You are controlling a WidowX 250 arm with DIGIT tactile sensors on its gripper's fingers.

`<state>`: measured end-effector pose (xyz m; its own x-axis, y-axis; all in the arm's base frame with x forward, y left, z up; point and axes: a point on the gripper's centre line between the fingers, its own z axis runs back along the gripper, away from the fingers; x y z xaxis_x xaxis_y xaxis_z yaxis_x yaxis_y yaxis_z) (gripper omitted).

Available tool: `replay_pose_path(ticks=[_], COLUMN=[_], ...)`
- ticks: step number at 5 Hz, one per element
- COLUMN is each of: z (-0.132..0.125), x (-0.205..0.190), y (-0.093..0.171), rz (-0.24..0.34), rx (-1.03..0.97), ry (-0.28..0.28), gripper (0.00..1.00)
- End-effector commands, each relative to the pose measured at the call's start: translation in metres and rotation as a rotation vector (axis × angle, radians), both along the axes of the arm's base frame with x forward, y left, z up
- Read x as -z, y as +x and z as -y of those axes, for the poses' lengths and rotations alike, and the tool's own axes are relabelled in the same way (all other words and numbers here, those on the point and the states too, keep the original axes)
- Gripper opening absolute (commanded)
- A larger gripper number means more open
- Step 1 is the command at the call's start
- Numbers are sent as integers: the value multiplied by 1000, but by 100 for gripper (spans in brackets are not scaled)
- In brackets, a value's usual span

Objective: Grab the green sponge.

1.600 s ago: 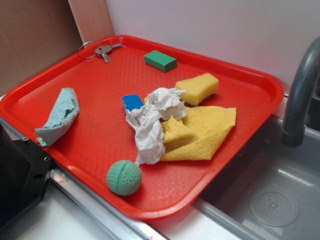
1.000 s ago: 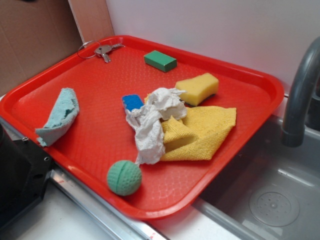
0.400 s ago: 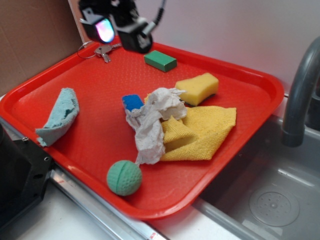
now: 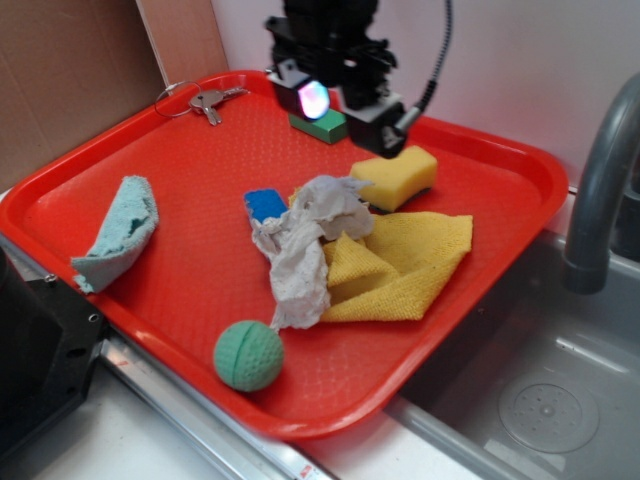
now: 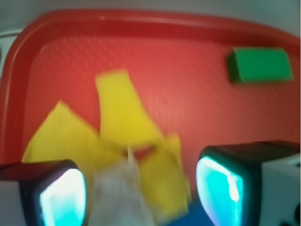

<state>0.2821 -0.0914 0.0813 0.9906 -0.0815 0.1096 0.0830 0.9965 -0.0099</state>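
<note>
The claw (image 5: 141, 188) hangs above the far part of the red tray (image 4: 160, 300), its fingers (image 5: 61, 195) spread wide apart and holding nothing. The green sponge (image 4: 328, 128) lies flat near the tray's far rim, partly hidden behind the claw in the exterior view; in the blurred wrist view it shows at upper right, clear of both fingers. A yellow sponge (image 4: 400, 175) sits just right of it, with a crumpled white paper (image 4: 300, 245) over a yellow cloth (image 4: 420, 260) nearer. Keys (image 4: 208, 100) rest at the far left corner.

Green sponge (image 4: 330, 127) (image 5: 259, 65): small rectangular block, flat on red tray (image 4: 180, 250) (image 5: 188, 94) near far rim.
</note>
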Motion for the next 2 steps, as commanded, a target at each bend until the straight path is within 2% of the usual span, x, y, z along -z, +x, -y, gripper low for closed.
replay_pose_path(ticks=[1, 2], z=[14, 19], x=[21, 42], y=[29, 28], rz=[14, -23], rx=[46, 68], ry=[-12, 26], gripper=[100, 100])
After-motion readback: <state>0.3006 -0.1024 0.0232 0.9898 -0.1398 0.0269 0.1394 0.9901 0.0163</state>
